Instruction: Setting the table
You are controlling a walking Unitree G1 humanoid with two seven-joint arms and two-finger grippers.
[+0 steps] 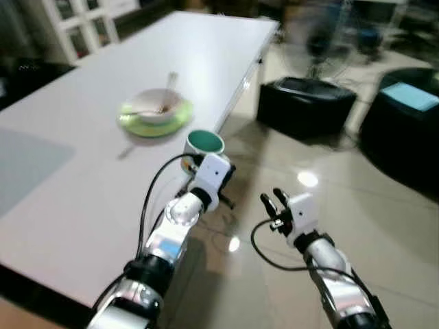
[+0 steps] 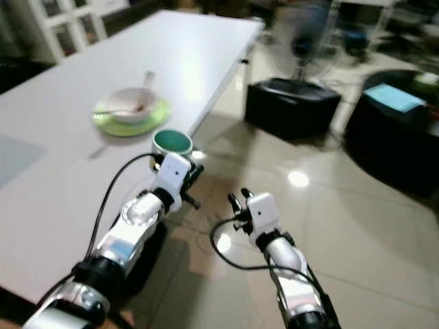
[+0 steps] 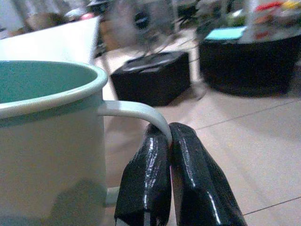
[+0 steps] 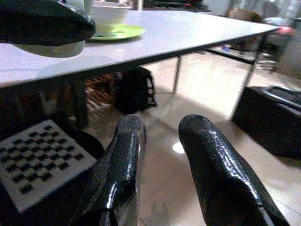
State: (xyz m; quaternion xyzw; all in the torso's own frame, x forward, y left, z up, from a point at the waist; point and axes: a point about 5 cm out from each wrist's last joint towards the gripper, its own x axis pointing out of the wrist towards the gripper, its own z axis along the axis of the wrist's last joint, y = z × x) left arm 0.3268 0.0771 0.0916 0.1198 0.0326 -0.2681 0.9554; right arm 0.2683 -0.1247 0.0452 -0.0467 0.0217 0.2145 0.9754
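A white mug with a teal inside (image 1: 204, 142) stands upright at the right edge of the white table (image 1: 82, 199). My left gripper (image 3: 168, 136) is shut on the mug's handle (image 3: 136, 112), reaching in from the floor side. I cannot tell whether the mug rests on the tabletop or hangs just above it. Further along the table a white bowl (image 1: 156, 104) with a spoon in it sits on a green plate (image 1: 140, 125). My right gripper (image 1: 273, 202) is open over the floor beside the table, holding nothing.
A grey placemat (image 1: 27, 161) lies on the table's left side. On the tiled floor to the right are a black box (image 1: 305, 104), a standing fan (image 1: 322, 41) and a dark round table (image 1: 405, 116). A white cabinet (image 1: 75, 24) stands beyond the table.
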